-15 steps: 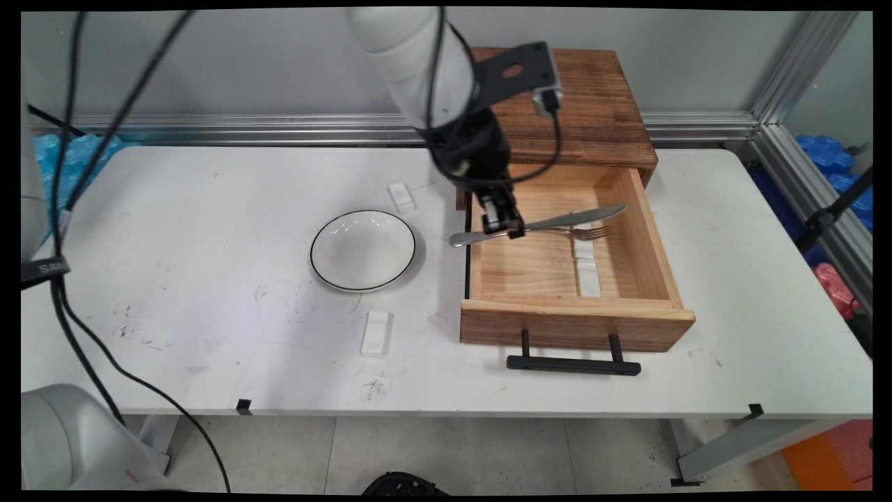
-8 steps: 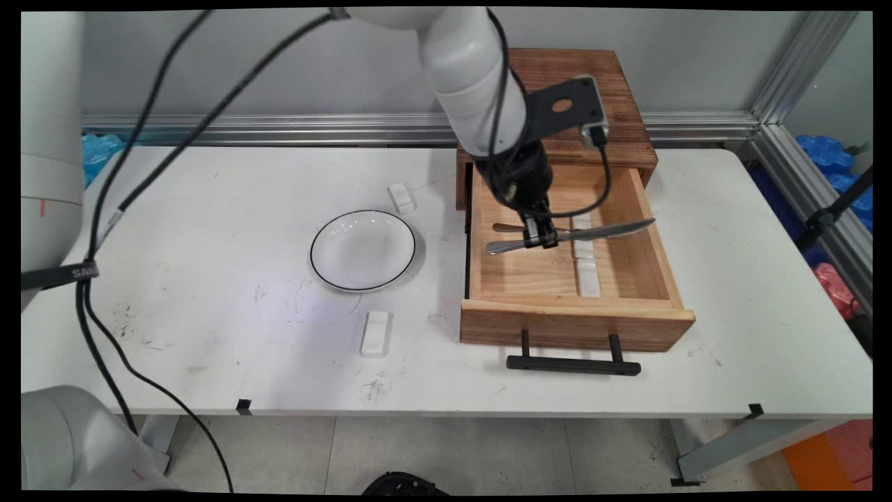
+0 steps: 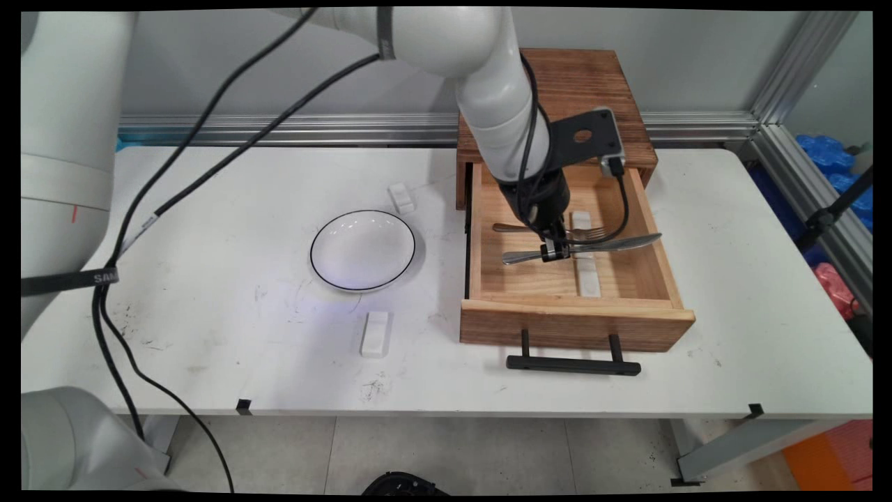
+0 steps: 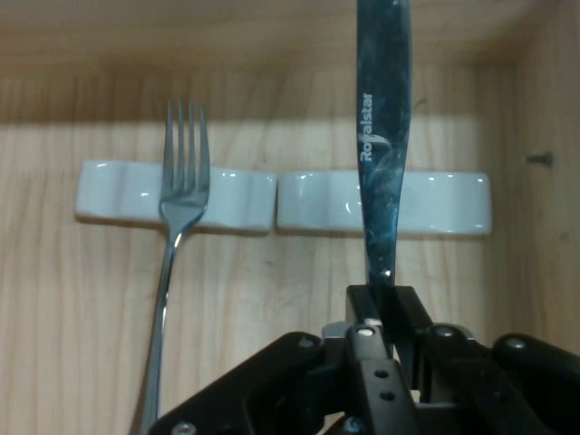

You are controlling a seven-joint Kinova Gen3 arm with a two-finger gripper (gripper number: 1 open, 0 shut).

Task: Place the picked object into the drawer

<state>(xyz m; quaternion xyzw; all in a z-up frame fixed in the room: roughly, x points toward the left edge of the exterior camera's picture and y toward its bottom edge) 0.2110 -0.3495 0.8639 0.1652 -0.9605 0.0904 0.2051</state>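
My gripper (image 3: 552,251) (image 4: 381,313) is shut on a steel table knife (image 3: 613,243) (image 4: 382,154), held level over the open wooden drawer (image 3: 550,321). The knife's blade points toward the drawer's right wall and passes over a white cutlery rest (image 3: 589,279) (image 4: 435,201) on the drawer floor. A steel fork (image 3: 512,228) (image 4: 181,195) lies in the drawer beside the knife, its tines on a second white rest (image 3: 580,222) (image 4: 118,190).
The drawer juts from a dark wooden cabinet (image 3: 592,97) at the table's back, its black handle (image 3: 573,364) toward the near edge. A white black-rimmed plate (image 3: 362,249) sits left of the drawer, with two more white rests (image 3: 375,333) (image 3: 401,197) near it.
The gripper has carried the knife rightward and down, from over the drawer's left wall to low over the drawer, over the nearer rest. The fork stayed put.
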